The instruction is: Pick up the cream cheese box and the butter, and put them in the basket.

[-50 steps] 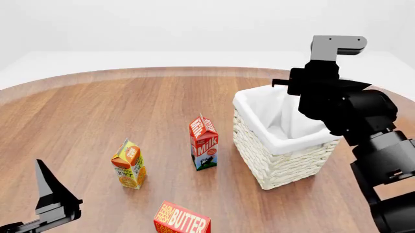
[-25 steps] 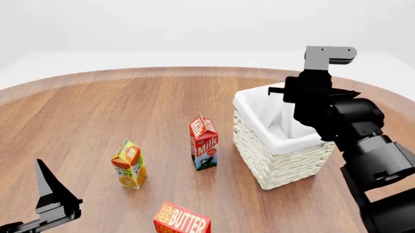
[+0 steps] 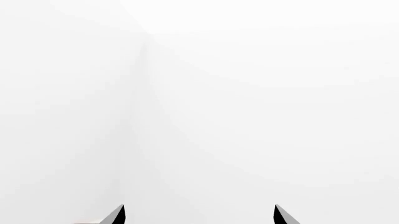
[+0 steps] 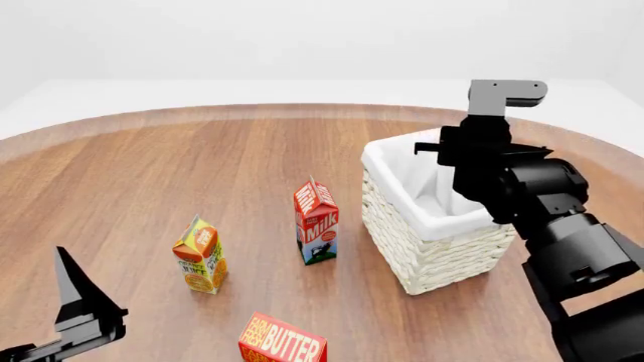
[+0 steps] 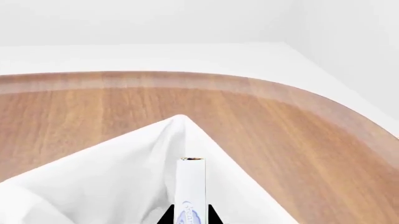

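Tabletop of brown wood (image 4: 151, 173) fills the head view. At its near left edge the left gripper (image 4: 71, 302) sits low, one black finger pointing up; in the left wrist view its two fingertips (image 3: 118, 215) stand well apart with only white wall between them, so it is spread and holds nothing.

Right of it stands an orange juice carton (image 4: 200, 255), upright. Nearer, at the bottom edge, the butter (image 4: 283, 340) lies with its lettered red-orange face up, its long axis running left to right and slightly toward the near side.

A milk carton (image 4: 318, 221) stands upright near the middle, just left of the basket (image 4: 433, 249).

The basket rests on the table at the right, its white liner (image 4: 397, 162) folded over the rim. Its floor is hidden.

Above its far right rim hangs the right gripper (image 5: 188, 215), pinching the cream cheese box (image 5: 190, 186). The box is seen edge-on over the liner's corner, its long axis pointing away from the fingers.
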Tool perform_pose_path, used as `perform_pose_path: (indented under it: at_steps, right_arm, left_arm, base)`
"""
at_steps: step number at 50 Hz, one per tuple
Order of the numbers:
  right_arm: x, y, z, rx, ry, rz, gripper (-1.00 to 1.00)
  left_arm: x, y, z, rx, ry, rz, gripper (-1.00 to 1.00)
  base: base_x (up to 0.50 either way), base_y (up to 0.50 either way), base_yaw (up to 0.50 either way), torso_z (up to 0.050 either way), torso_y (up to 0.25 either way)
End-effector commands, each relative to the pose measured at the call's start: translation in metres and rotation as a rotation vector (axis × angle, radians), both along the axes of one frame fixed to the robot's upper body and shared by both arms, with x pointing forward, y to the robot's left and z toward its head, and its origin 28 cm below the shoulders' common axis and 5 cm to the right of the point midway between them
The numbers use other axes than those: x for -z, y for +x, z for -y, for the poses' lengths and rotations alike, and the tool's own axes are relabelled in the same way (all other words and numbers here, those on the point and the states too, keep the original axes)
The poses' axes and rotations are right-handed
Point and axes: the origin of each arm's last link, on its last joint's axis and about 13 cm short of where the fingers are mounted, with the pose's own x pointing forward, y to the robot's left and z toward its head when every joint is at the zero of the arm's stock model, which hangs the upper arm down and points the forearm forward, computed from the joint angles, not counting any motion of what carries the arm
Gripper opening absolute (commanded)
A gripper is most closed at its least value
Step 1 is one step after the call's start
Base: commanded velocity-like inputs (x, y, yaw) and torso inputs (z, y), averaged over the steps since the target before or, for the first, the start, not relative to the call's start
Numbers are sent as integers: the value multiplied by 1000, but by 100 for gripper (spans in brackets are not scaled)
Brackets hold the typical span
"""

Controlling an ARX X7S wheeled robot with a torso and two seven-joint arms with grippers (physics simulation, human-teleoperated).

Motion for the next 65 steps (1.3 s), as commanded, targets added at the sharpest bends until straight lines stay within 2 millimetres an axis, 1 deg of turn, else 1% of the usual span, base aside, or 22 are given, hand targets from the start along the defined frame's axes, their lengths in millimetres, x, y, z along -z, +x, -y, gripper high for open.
perform_pose_path:
  at_steps: [1,9,18,36,44,56,57,65]
  right_arm:
    - [-4,1,1,2,-31,18,-100]
    - [-2,2,-3,-28,-43,8,-100]
    - [-4,2,-12,-73,-54,13,-100]
    - [-1,2,-8,-43,-58,13,-100]
    - [-3,2,-5,-29,-64,17,-100]
    - [-1,5,-11,-37,-75,13,-100]
    - [-1,5,-12,-45,-80,12,100]
    - [-4,2,-10,-46,-70,14,100]
  left_arm:
    - [0,1,0,0,0,0,100]
    - [0,1,0,0,-1,-1,100]
    - [0,1,0,-1,-1,-1,100]
    - [0,1,-1,-1,0,-1,100]
    - [-1,2,-1,-1,0,-1,100]
    - [-1,2,-1,-2,0,-2,100]
    - [-1,2,-1,-2,0,-2,100]
    - [-1,2,-1,-3,1,-1,100]
  base:
    - [0,0,0,0,0]
    - [0,0,0,0,0]
    - [0,0,0,0,1]
    - [0,0,0,0,1]
    - [0,0,0,1,0]
    - [0,0,0,0,1]
    - [0,0,0,0,0]
    - [0,0,0,0,0]
